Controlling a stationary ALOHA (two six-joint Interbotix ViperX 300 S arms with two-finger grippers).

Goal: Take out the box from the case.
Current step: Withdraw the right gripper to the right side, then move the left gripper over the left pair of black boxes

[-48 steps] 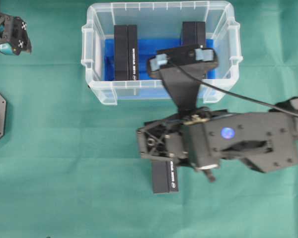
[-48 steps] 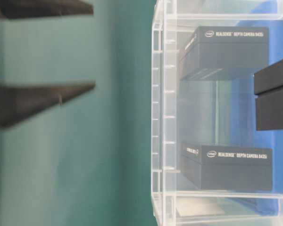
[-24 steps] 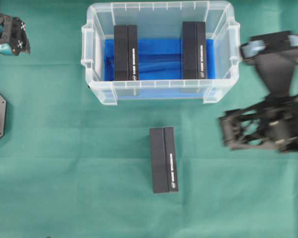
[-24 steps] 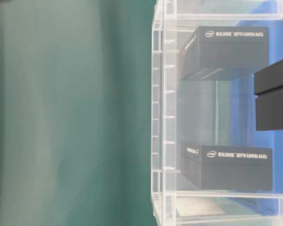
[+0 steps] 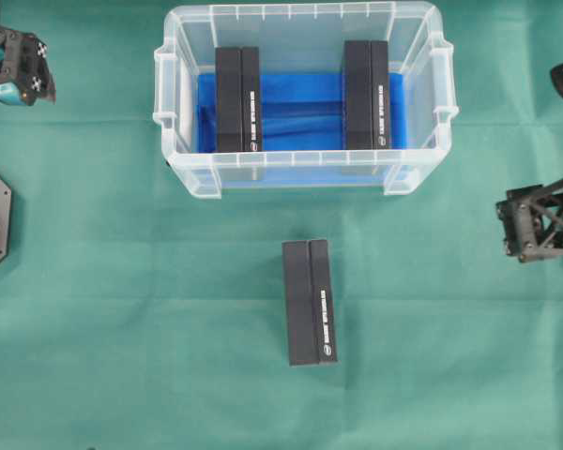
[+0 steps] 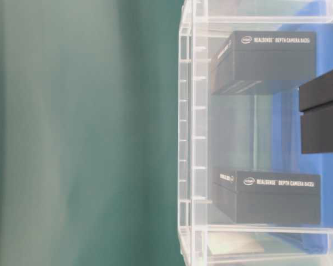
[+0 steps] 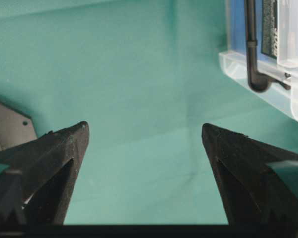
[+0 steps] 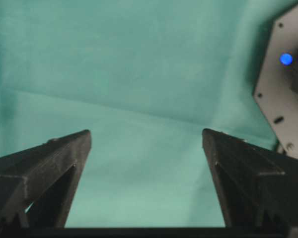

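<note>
A green cloth covers the tabletop [image 5: 122, 281] across the whole overhead view, lightly creased.

The case [image 5: 305, 173] sits at the upper middle of that view: a large, clear plastic bin with a ribbed rim, side handles and a blue lining on its floor. Two black boxes stand inside it on their long edges, the left inner box [image 5: 238, 99] near the left wall and the right inner box [image 5: 367, 95] near the right wall, well apart, with bare blue lining between them. In the table-level view, white print on both reads "REALSENSE DEPTH CAMERA D435" beside a small oval logo.

The box [image 5: 310, 302] stands on its long edge on the cloth below the case, at lower centre and clear of the bin. It is black and slim, with a seam along its length and a line of white lettering on its right half, too small to read.

The right hand [image 8: 146, 141] is at the right edge of the overhead view, fingers spread wide over bare cloth, holding nothing. The left hand [image 7: 145, 134] is at the upper left edge, likewise wide open and empty.
</note>
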